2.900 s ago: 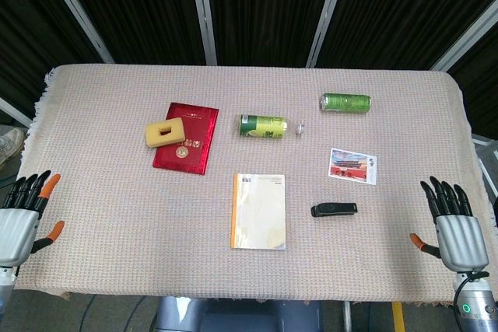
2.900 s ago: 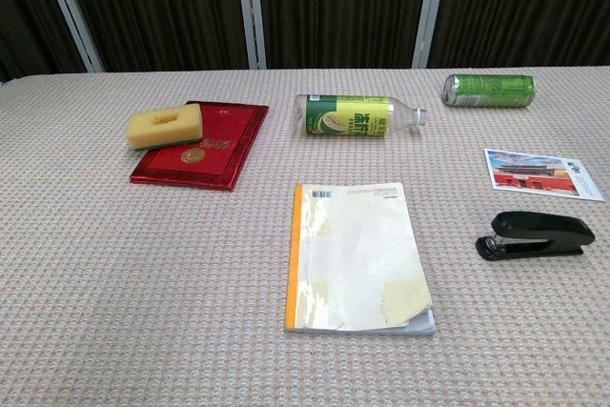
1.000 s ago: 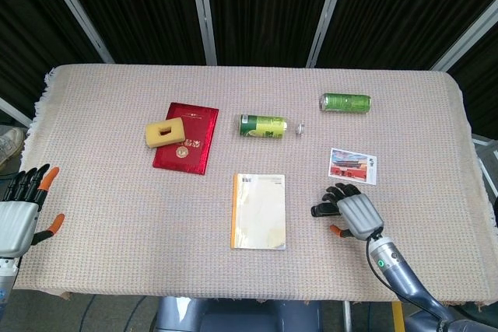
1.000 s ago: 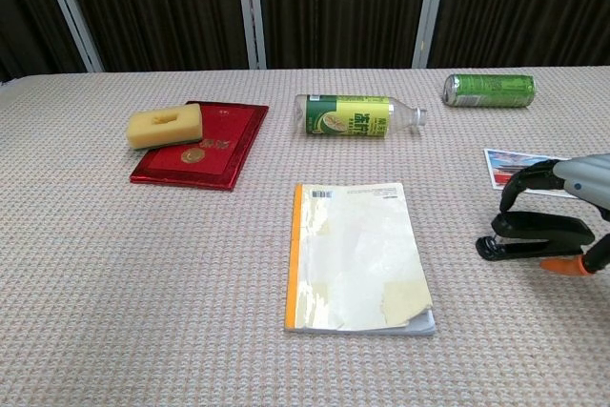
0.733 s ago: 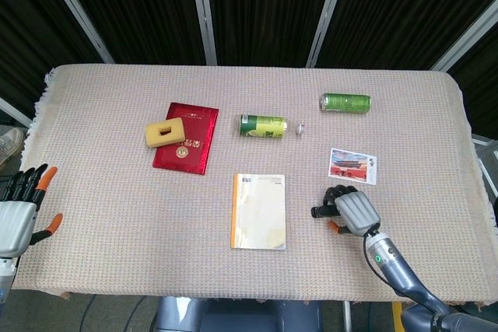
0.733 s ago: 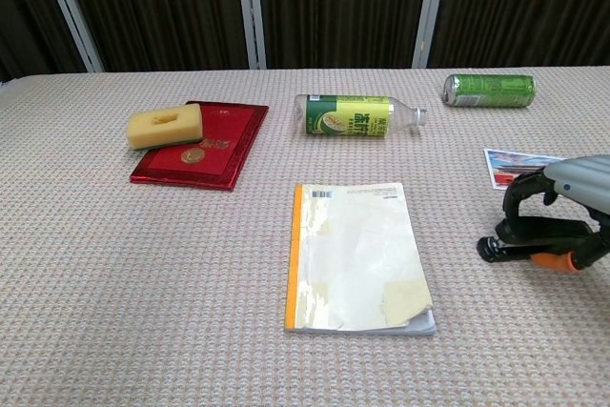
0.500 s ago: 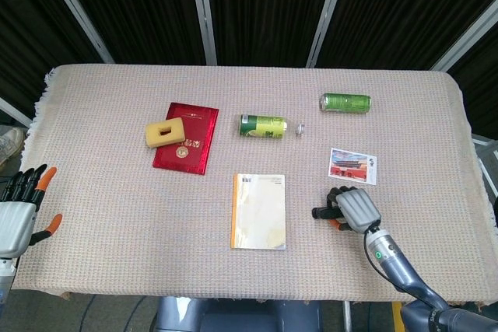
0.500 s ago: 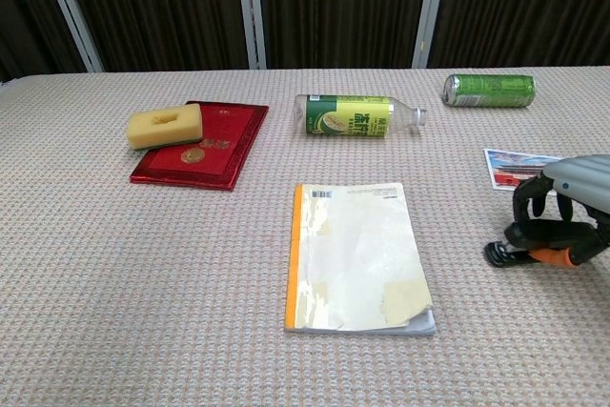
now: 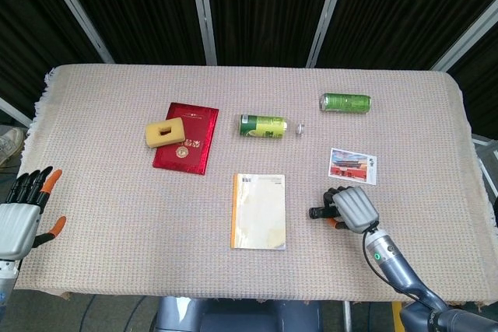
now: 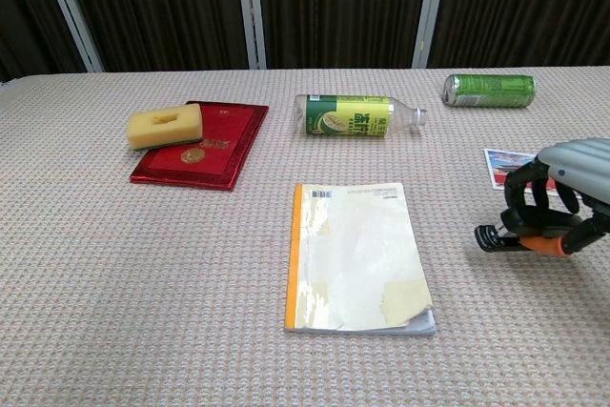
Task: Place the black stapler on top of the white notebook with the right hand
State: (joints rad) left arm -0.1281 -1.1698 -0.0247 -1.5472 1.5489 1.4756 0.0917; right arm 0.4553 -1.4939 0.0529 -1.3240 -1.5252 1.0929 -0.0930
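Observation:
The white notebook (image 9: 259, 211) (image 10: 356, 254) with an orange spine lies flat in the middle front of the table. To its right my right hand (image 9: 348, 207) (image 10: 557, 197) grips the black stapler (image 9: 318, 212) (image 10: 494, 234), fingers curled over its top and the orange thumb tip under it. Only the stapler's left end shows past the fingers, and it looks raised a little off the cloth. My left hand (image 9: 22, 214) hangs open over the table's left edge near the front corner, holding nothing.
A postcard (image 9: 354, 166) (image 10: 507, 166) lies just behind my right hand. Farther back lie a green can (image 9: 345, 103), a green-labelled bottle (image 9: 264, 126), and a yellow sponge (image 9: 165, 132) on a red booklet (image 9: 187, 136).
My right hand came in from the table's front right corner, closed its fingers round the stapler and has now lifted it slightly and shifted it left. The left hand barely moved.

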